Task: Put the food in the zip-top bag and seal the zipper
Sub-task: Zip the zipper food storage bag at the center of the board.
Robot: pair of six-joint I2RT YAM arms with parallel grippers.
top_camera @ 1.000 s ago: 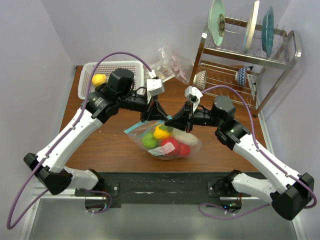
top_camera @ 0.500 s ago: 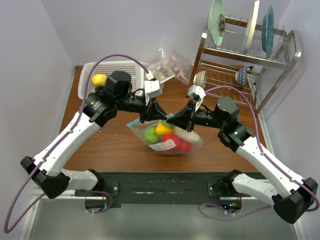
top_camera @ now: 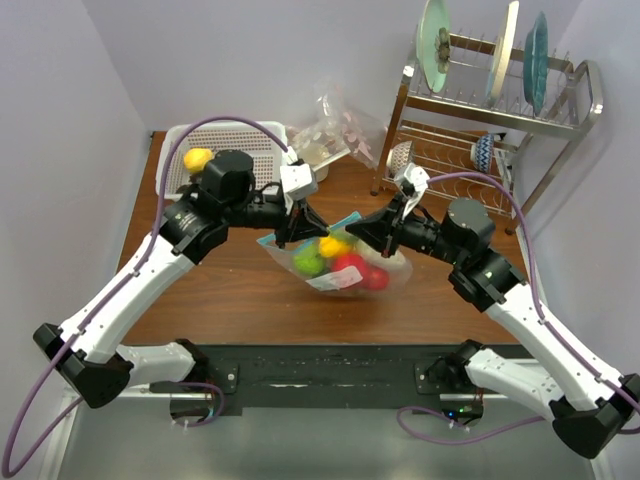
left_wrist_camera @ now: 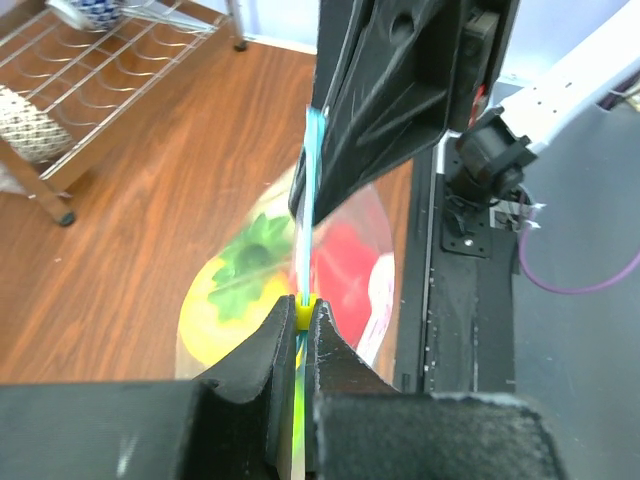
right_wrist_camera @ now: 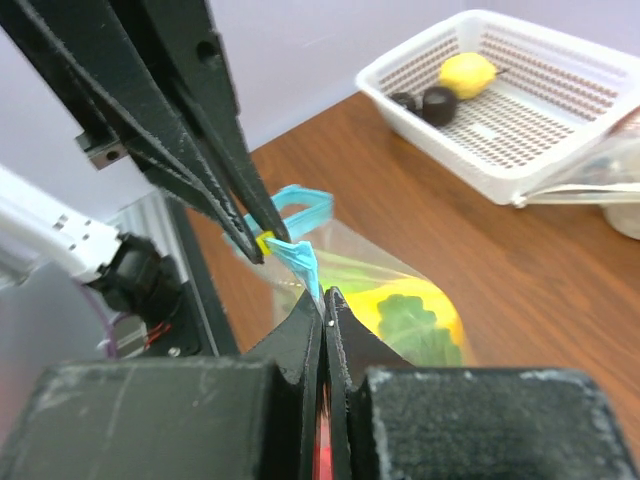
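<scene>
Left fingers, right fingers pinch zipper; food inside bag.

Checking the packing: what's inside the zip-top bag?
The zip-top bag holds a yellow piece, a green piece and red pieces. Anything beneath them is hidden.

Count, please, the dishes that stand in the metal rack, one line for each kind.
Plates: 3 (green plate, cream plate, teal plate)
Bowls: 2 (brown-patterned bowl, blue-patterned bowl)
Total: 5
</scene>
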